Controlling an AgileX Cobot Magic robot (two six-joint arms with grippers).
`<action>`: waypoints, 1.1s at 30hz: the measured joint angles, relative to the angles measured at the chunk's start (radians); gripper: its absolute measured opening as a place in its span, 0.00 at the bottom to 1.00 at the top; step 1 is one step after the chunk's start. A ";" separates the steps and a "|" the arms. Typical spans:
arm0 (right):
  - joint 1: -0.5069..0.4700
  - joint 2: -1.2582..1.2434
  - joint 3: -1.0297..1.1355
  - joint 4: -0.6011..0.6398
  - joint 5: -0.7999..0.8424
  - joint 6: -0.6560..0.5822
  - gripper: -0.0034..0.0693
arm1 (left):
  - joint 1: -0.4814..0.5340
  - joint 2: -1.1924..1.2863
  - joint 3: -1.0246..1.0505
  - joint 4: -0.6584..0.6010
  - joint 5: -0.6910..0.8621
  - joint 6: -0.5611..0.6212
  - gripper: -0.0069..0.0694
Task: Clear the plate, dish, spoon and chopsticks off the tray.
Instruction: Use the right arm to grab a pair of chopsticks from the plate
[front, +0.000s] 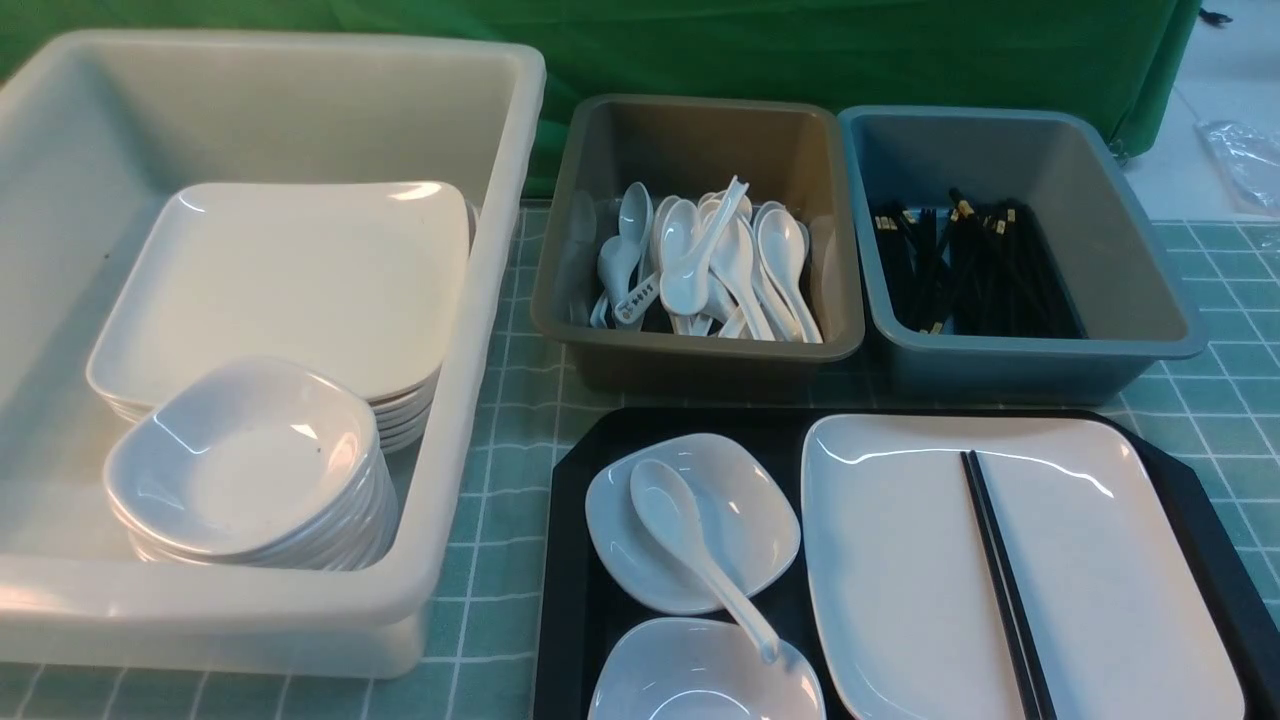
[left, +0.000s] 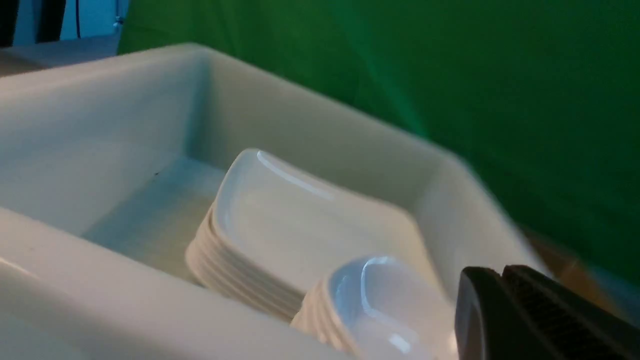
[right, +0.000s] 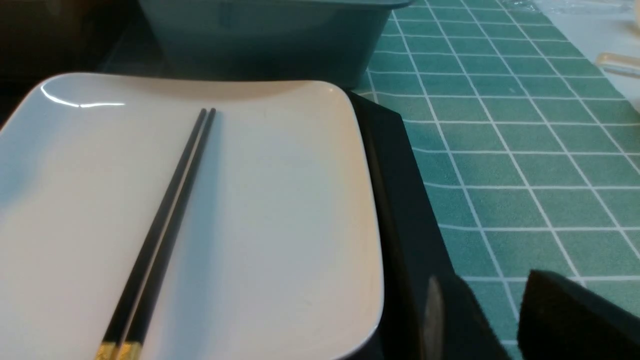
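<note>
The left claw (left: 501, 280) has its fingers pressed together on nothing, in front of the white tub (left: 100, 280) of stacked dishes. The right claw (right: 487, 285) stands partly apart, empty, beside the tray's (front: 570, 600) edge. In the front view's lower right, the chopsticks (front: 1003, 590) lie across the plate (front: 880, 560). At lower centre the spoon (front: 668, 510) rests in a dish (front: 745, 500).

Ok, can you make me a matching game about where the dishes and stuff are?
Things:
1. single spoon
2. pair of chopsticks
3. pile of spoons
4. stack of plates

Places:
A. in the white tub
B. lying on the big plate
C. in the brown-grey tub
D. bowl end resting in a small dish

Pairs: 1-D, 2-B, 3-C, 4-A
</note>
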 joint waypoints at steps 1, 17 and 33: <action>0.000 0.000 0.000 0.000 0.000 0.000 0.38 | 0.000 0.000 0.000 -0.054 -0.042 -0.031 0.11; 0.000 0.000 0.000 0.000 0.000 0.000 0.38 | 0.000 0.000 -0.053 0.107 -0.384 -0.466 0.11; 0.000 0.000 0.000 0.299 -0.338 0.534 0.38 | 0.000 0.653 -0.859 0.200 0.867 0.019 0.11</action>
